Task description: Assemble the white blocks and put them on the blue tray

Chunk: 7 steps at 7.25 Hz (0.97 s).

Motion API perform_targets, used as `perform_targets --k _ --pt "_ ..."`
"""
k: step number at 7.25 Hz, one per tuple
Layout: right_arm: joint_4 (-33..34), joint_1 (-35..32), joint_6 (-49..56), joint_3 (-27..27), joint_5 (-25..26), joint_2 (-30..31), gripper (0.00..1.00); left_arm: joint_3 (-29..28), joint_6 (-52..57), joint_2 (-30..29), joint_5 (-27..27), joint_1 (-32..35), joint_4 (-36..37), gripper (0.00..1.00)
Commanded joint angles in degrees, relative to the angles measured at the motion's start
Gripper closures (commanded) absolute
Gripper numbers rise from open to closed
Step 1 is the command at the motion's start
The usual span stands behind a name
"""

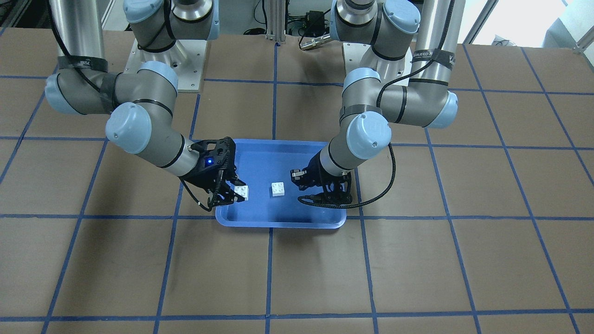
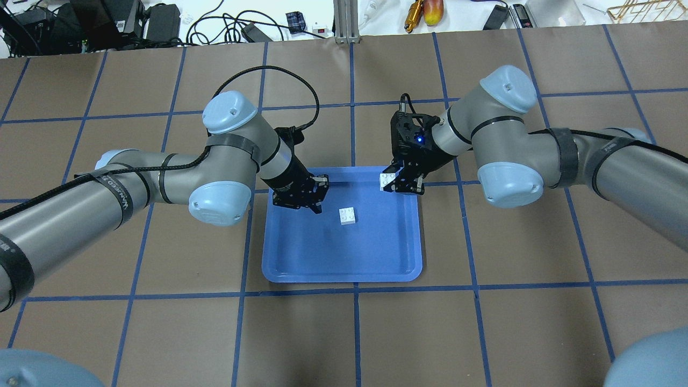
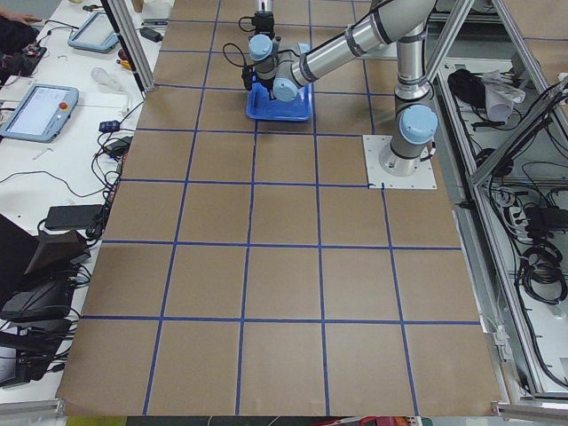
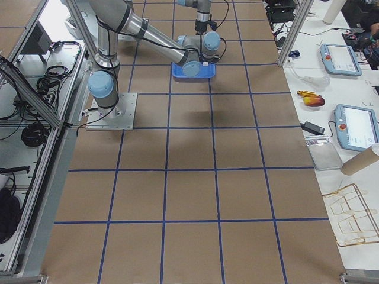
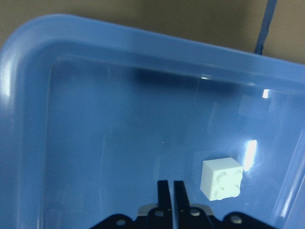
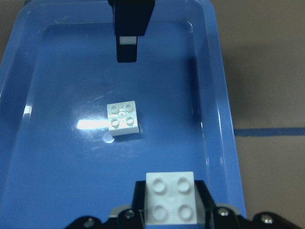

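Observation:
The blue tray (image 2: 344,277) lies at the table's middle. One white block (image 2: 347,215) sits loose, studs up, on the tray floor; it also shows in the front view (image 1: 278,189), the left wrist view (image 5: 220,178) and the right wrist view (image 6: 123,118). My right gripper (image 2: 389,181) is shut on the other white block (image 6: 170,198), studs up, above the tray's far right corner (image 1: 241,192). My left gripper (image 2: 318,207) is shut and empty, low over the tray beside the loose block (image 5: 170,191), apart from it.
The tray rim (image 1: 278,222) is raised all round. Brown table with blue tape grid (image 2: 484,333) surrounds the tray. Cables and tools lie past the table's far edge (image 2: 419,13). Both arms' elbows hang over the table on either side of the tray.

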<state>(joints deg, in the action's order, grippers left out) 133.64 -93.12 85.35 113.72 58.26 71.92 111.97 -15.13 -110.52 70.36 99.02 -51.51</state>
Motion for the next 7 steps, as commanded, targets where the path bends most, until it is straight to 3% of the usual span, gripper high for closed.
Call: perform_targets --k 1,5,7 --pt "8.3 -1.0 -1.5 6.0 -0.1 -0.3 0.87 2.3 -0.4 -0.7 0.0 1.4 4.0 1.0" --pt "16.4 -2.5 -5.3 7.6 -2.4 -4.5 0.86 2.2 -1.2 -1.5 -0.3 1.9 6.2 1.0" --pt "17.4 -3.3 -6.9 6.9 -2.3 -5.4 0.86 1.9 -1.1 -1.9 -0.2 2.0 6.2 1.0"
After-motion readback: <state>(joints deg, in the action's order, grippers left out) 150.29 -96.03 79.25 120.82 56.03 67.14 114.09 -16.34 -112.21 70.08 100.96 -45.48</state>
